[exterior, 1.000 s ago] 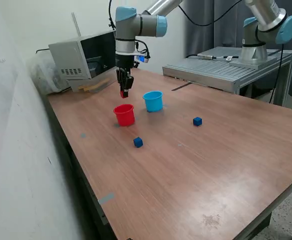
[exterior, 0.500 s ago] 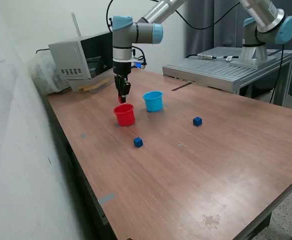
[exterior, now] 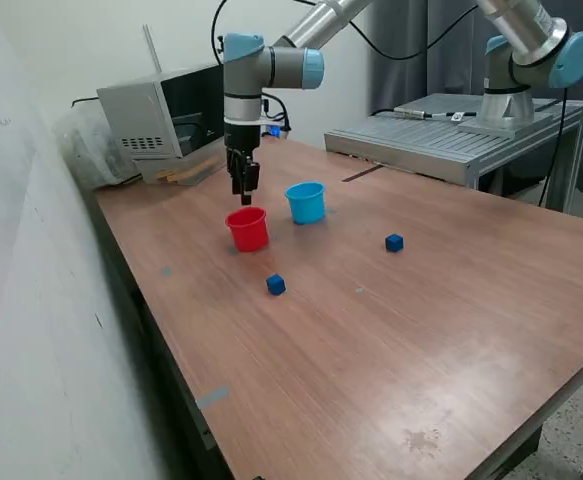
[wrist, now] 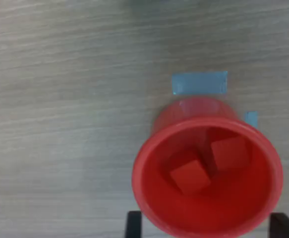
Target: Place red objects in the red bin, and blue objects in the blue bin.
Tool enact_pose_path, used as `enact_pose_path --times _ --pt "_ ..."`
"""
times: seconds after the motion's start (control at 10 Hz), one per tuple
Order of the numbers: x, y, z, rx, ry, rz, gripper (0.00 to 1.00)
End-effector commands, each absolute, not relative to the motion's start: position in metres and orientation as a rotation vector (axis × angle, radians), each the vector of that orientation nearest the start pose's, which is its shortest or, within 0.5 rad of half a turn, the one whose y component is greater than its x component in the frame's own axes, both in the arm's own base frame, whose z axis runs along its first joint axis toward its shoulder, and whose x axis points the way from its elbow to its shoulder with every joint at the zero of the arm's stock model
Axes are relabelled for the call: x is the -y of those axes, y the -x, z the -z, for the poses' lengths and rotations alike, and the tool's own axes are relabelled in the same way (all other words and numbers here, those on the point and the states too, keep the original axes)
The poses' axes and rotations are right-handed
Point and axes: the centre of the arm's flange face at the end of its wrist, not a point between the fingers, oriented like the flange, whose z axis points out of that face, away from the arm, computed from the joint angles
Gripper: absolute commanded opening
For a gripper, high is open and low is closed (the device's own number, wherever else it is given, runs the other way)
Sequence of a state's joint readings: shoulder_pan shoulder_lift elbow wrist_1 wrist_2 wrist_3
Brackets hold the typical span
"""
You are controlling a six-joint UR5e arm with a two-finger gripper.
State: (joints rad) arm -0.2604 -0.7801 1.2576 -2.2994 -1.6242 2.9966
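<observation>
The red cup (exterior: 248, 229) stands on the wooden table, and the wrist view shows its wall (wrist: 194, 106) from above. Two red cubes lie inside it, one (wrist: 190, 177) beside the other (wrist: 229, 153). My gripper (exterior: 243, 190) hangs just above the red cup, open and empty; in the wrist view (wrist: 206, 225) its dark fingertips (wrist: 133, 223) stand wide apart on either side of the cup's rim. The light-blue cup (exterior: 306, 202) stands close to the red cup, on the exterior view's right. Two dark-blue cubes lie on the table, one (exterior: 276, 285) in front of the red cup, one (exterior: 394, 242) further right.
A grey box-like device (exterior: 161, 120) sits at the back left of the table. A metal platform (exterior: 451, 135) with the base of my robot arm (exterior: 516, 70) stands at the back right. A blue tape patch (wrist: 199, 83) is stuck to the table by the red cup.
The gripper held a red cube, moved over the red cup and lowered. It has opened; the cube now lies in the cup and the gripper has moved down slightly.
</observation>
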Motion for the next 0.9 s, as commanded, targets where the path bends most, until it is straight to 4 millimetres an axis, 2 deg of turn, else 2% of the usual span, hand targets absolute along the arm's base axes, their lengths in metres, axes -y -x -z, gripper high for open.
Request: enact_pose_path --times 0.0,0.2,0.3,0.5,0.7,0.8 --pt "-0.069 0.759 -0.246 -2.406 2.140 -0.425 1.00" --pt "-0.045 0.713 -0.270 -2.382 2.165 -0.389 1.00" --pt "-0.017 0.686 -0.275 -2.345 2.198 -0.357 1.00" --pt "0.029 0.632 -0.270 -2.271 2.250 -0.278 1.00" --pt "0.088 0.591 -0.267 -2.177 2.334 -0.233 1.00" --pt "0.127 0.572 -0.273 -2.107 2.410 -0.234 1.00"
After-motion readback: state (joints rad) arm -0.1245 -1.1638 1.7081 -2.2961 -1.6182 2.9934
